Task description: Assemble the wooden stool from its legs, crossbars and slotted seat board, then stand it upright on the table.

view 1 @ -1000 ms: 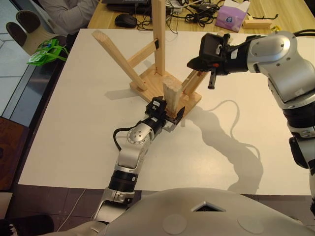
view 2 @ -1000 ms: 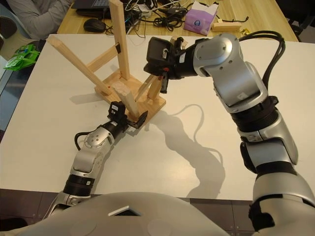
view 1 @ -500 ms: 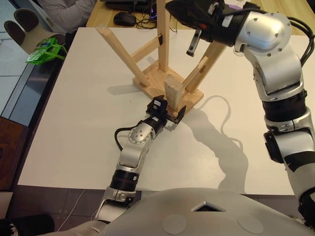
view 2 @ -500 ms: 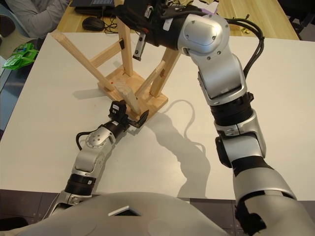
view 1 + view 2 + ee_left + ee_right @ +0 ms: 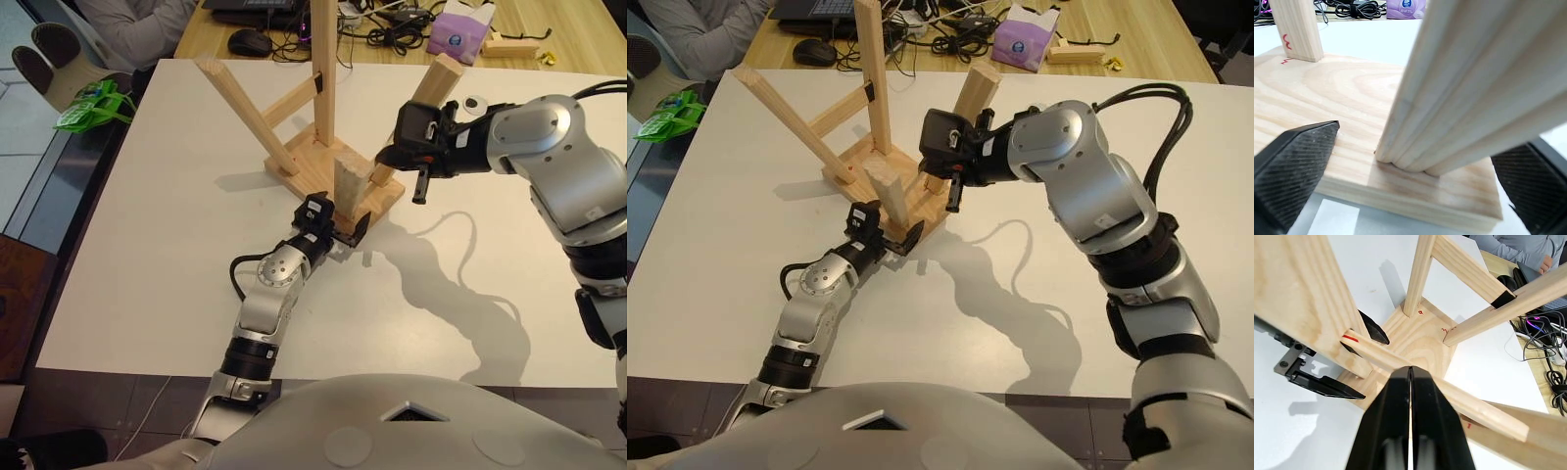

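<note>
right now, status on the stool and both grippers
Left gripper open, straddling the near leg at the seat board corner. Right gripper shut, tips at a crossbar. Stool inverted, seat board flat on the table, legs up.

Seat board (image 5: 387, 198) flat on worktop (image 5: 147, 255), mid-rear. Near leg (image 5: 349, 186) stands on board's front corner. Left gripper (image 5: 340, 223) at that corner, jaws wide, one either side of near leg, apart from it. Right gripper (image 5: 418, 196) right of board, beside right leg (image 5: 431, 90), jaws together above crossbar (image 5: 1449, 391). Mouse (image 5: 251, 41), tissue box (image 5: 463, 27) on desk (image 5: 578, 29) behind worktop.
</note>
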Controlling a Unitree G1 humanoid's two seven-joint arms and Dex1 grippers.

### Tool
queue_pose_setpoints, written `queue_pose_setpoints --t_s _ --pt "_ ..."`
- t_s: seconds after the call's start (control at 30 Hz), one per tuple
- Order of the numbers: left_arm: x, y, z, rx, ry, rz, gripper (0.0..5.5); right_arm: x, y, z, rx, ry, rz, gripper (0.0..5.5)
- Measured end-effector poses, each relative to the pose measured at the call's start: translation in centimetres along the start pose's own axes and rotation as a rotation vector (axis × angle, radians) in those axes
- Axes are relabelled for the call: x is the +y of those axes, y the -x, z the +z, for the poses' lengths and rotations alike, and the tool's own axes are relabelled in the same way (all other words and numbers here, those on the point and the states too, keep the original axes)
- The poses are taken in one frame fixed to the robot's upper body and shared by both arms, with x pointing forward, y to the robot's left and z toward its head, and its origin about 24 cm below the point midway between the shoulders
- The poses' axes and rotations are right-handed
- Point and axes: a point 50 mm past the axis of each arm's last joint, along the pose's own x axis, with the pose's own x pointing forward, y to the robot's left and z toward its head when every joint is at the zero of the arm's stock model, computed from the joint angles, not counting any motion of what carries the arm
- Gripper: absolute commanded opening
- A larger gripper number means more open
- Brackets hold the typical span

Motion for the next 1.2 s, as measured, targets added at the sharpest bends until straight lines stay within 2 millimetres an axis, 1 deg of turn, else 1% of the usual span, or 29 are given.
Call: queue_pose_setpoints --t_s 0.13,0.2,0.23,0.3,0.33,0.37,0.43,0.47,0.53,0.6,0.63,0.67,0.73,0.8,0.87,1.03,1.1,1.17,1.2 --pt "0.0 0.0 0.0 0.001 0.0 0.0 5.4 -0.1 -0.1 -0.2 -0.016 0.023 -0.029 0.03" --pt "0.1 0.0 0.0 -0.001 -0.002 0.0 5.4 -0.7 -0.4 0.1 -0.044 0.01 -0.112 0.03" --pt "0.1 0.0 0.1 -0.005 -0.005 -0.001 5.4 -1.1 -0.4 0.6 -0.07 0.005 -0.173 0.03" --pt "0.1 0.0 0.3 -0.012 -0.009 -0.001 5.4 -2.4 0.6 2.9 -0.149 0.029 -0.283 0.03" --pt "0.1 0.0 0.3 -0.01 -0.009 -0.001 5.4 -3.0 1.4 4.4 -0.2 0.045 -0.343 0.03" --pt "0.1 0.0 0.3 -0.009 -0.009 -0.001 5.4 -3.5 1.9 5.6 -0.237 0.056 -0.389 0.03" --pt "0.1 0.0 0.3 -0.009 -0.009 -0.002 5.4 -4.4 2.3 6.9 -0.277 0.056 -0.449 0.03" --pt "0.1 0.0 0.3 -0.009 -0.009 -0.001 5.4 -4.8 2.2 6.9 -0.275 0.045 -0.468 0.03" --pt "0.1 0.0 0.3 -0.009 -0.009 -0.002 5.4 -5.2 1.4 6.2 -0.235 0.034 -0.449 0.03" --pt "0.0 0.0 0.3 -0.007 -0.008 -0.003 5.4 -4.5 0.1 4.2 -0.113 0.069 -0.34 0.03" --pt "0.0 0.1 0.3 -0.007 -0.007 -0.002 5.4 -3.3 -0.9 1.2 -0.001 0.063 -0.231 0.03" --pt "-0.1 0.2 0.3 -0.007 -0.005 -0.002 5.4 -2.7 -0.9 -0.1 0.033 0.108 -0.202 0.03" --pt "-0.2 0.4 -0.2 0.014 0.007 0.004 5.4 -2.2 -0.3 -1.2 0.088 0.186 -0.163 0.03" --pt "-0.2 0.7 -0.7 0.034 0.019 0.011 5.4 -2.0 0.1 -1.7 0.105 0.22 -0.159 0.03" --pt "-0.2 0.7 -0.7 0.031 0.019 0.013 5.4 -1.7 -0.3 -2.5 0.113 0.204 -0.155 0.03" --pt "-0.2 0.6 -0.4 0.024 0.017 0.006 5.4 -2.3 -2.0 -1.5 -0.021 0.117 -0.265 0.03" --pt "-0.2 0.5 -0.3 0.018 0.016 0.0 5.4 -3.1 -1.6 -0.4 -0.095 0.09 -0.347 0.03" --pt "-0.2 0.5 -0.4 0.021 0.016 0.001 5.4 -4.1 -0.6 1.1 -0.159 0.098 -0.434 0.03" --pt "-0.2 0.5 -0.4 0.022 0.016 0.002 5.4 -4.5 0.0 2.2 -0.205 0.107 -0.479 0.03"
